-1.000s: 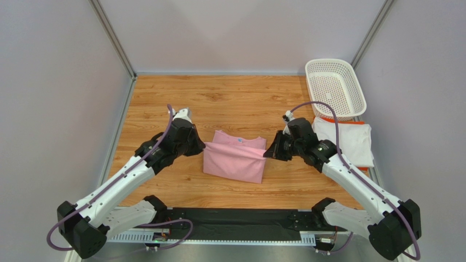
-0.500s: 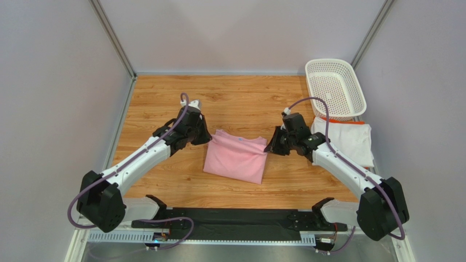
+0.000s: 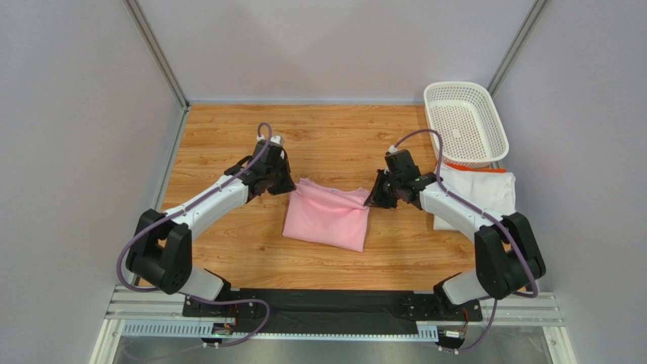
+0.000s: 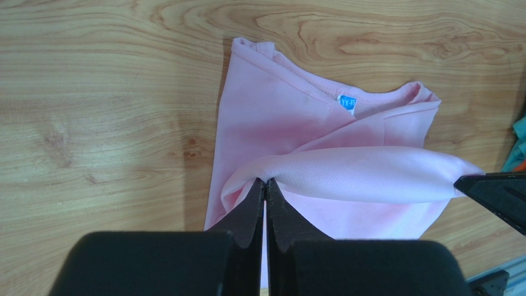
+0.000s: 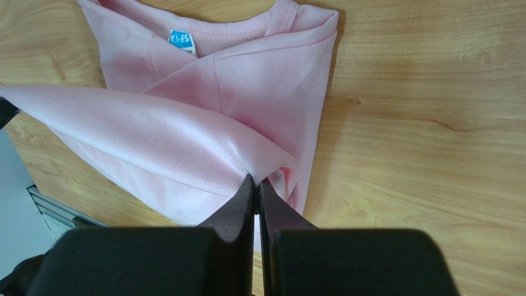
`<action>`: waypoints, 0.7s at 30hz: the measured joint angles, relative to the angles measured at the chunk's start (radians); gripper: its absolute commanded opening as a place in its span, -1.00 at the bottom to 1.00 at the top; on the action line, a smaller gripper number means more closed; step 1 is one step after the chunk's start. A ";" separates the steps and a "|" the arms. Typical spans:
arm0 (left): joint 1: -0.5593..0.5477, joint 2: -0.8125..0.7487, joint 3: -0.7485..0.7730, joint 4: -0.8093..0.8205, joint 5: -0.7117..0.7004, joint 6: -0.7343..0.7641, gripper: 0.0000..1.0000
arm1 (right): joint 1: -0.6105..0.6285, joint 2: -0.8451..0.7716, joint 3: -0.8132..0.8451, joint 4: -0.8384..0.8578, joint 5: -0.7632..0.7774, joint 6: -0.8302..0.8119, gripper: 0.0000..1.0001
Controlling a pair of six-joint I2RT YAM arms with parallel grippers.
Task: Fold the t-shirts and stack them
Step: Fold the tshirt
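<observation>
A light pink t-shirt [image 3: 328,215] lies partly folded in the middle of the wooden table, its collar and blue label [image 4: 347,102] toward the far side. My left gripper [image 3: 289,187] is shut on the shirt's left corner [image 4: 247,176], and my right gripper [image 3: 371,199] is shut on its right corner [image 5: 271,165]. Between them a fold of pink cloth [image 5: 142,129] is lifted and stretched taut above the layer below. A white t-shirt lies folded on top of an orange one at the right, behind my right arm.
A white perforated basket [image 3: 465,121] stands at the far right corner, just beyond the white shirt. Grey walls enclose the table on the left, back and right. Bare wood [image 3: 334,140] stretches beyond the pink shirt.
Both grippers have carried the lifted pink edge away from the near side toward the collar, and both arms have stretched out farther across the table.
</observation>
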 measured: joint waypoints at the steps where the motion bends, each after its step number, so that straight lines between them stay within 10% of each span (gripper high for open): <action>1: 0.003 0.013 0.000 0.004 -0.002 0.002 -1.00 | -0.003 0.019 0.005 0.007 -0.001 0.000 -0.99; 5: 0.010 0.077 0.016 0.012 -0.002 0.011 -0.78 | -0.006 0.082 0.014 0.030 -0.001 0.002 -0.82; 8: 0.011 0.129 0.042 0.011 -0.008 0.016 0.19 | -0.006 0.118 0.027 0.036 0.003 0.002 -0.34; 11: 0.011 0.142 0.058 -0.002 -0.035 0.022 0.96 | -0.006 0.143 0.067 0.027 0.000 -0.014 1.00; 21: 0.012 -0.063 0.023 0.006 0.015 0.014 0.99 | 0.026 -0.060 0.070 0.014 -0.042 -0.063 1.00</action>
